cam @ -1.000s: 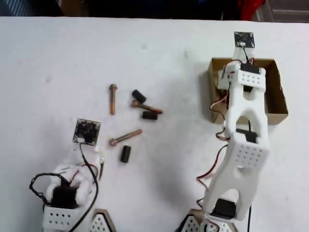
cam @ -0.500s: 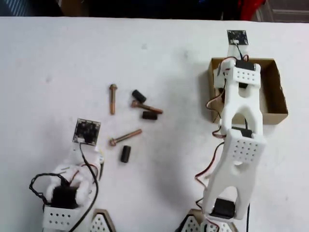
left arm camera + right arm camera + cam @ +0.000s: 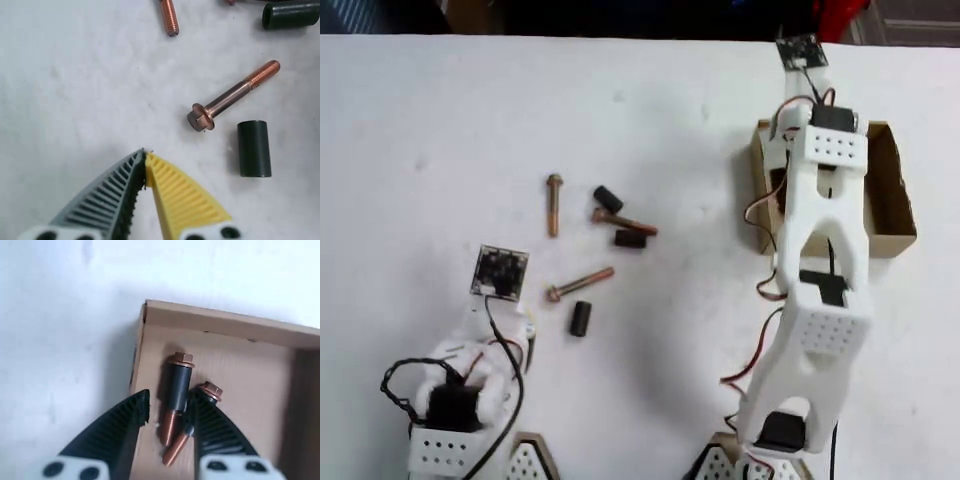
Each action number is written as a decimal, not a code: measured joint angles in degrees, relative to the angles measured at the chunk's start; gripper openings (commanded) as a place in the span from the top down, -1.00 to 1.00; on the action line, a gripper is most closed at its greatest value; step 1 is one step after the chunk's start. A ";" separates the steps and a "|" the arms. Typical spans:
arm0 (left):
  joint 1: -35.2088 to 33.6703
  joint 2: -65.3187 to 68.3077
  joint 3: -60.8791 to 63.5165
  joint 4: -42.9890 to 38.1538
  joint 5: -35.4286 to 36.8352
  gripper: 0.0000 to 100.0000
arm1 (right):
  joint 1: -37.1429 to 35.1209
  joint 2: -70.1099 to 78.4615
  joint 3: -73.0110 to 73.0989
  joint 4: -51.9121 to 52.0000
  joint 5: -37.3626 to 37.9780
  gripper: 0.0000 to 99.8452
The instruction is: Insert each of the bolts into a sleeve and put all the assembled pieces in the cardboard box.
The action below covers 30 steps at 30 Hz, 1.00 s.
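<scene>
R claw (image 3: 170,394) spread; L claw (image 3: 145,155) closed

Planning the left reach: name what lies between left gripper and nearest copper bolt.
Only bare white table separates left gripper from copper flanged bolt, in the left wrist view.

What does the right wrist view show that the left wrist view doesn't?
Right wrist view: the cardboard box, with a sleeved bolt lying inside it and a second bolt beside it, partly behind a tool finger. The right tool is open above them.
Left wrist view: a loose bolt with a loose sleeve beside it, a second sleeve and another bolt at the frame edge. The left tool is shut.
Shared: the white table.
</scene>
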 measured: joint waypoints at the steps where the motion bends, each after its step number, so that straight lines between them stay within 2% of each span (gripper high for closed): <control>1: 0.00 0.00 0.00 0.00 0.00 0.95 | -0.35 -1.23 0.00 1.14 0.00 0.80; 11: 0.00 0.00 0.00 0.00 0.00 0.95 | -6.33 -14.51 0.00 13.10 0.53 0.80; 20: 0.00 0.00 0.00 0.00 -0.09 0.95 | -14.95 -27.78 0.00 25.85 0.53 0.80; 25: 0.00 0.00 0.00 0.00 -0.09 0.95 | -19.08 -35.78 1.23 27.69 0.53 0.80; 30: 0.00 0.00 0.00 0.00 -0.09 0.95 | -23.21 -46.07 9.58 27.78 0.53 0.80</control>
